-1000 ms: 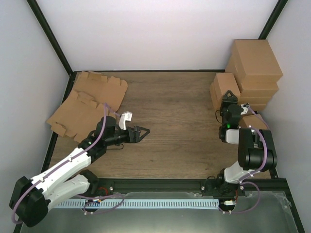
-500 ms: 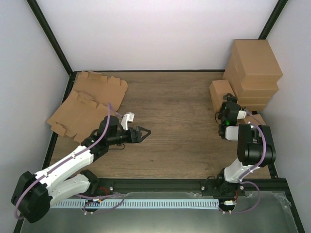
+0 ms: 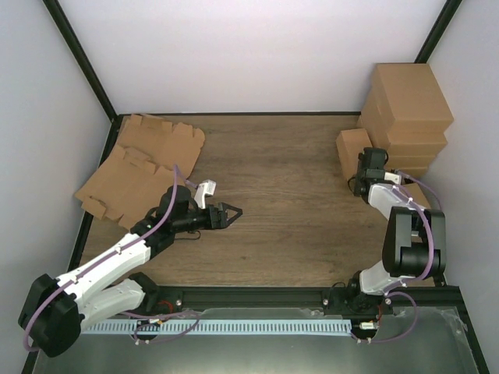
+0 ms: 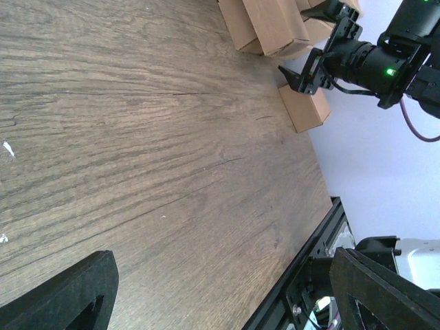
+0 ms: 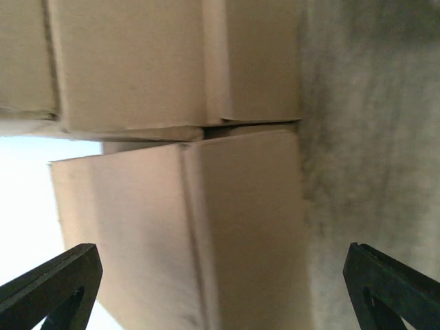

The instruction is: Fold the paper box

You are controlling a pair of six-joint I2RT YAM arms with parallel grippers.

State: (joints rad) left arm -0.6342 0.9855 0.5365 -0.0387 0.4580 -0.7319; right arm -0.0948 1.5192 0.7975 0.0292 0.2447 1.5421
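A small folded paper box (image 3: 352, 149) of plain brown cardboard stands on the table at the right, against a stack of bigger cartons (image 3: 409, 113). My right gripper (image 3: 366, 160) is just in front of it, open, with nothing held. In the right wrist view the paper box (image 5: 206, 234) fills the space ahead of my wide-spread right gripper (image 5: 220, 295). Whether the fingers touch the box I cannot tell. My left gripper (image 3: 229, 212) hovers over bare wood at the left centre, open and empty. Its wrist view shows the left gripper (image 4: 223, 295) above the table.
Two flat die-cut cardboard blanks (image 3: 156, 144) (image 3: 117, 187) lie overlapping at the left edge, behind the left arm. Another small brown box (image 3: 419, 191) sits by the right wall beside the right arm, seen also as a small box (image 4: 306, 106). A black rail (image 3: 257, 294) borders the near edge.
The right gripper's jaws have spread wide and let go of the paper box, which now sits slightly further left. The right wrist has swung. The left arm has barely moved.
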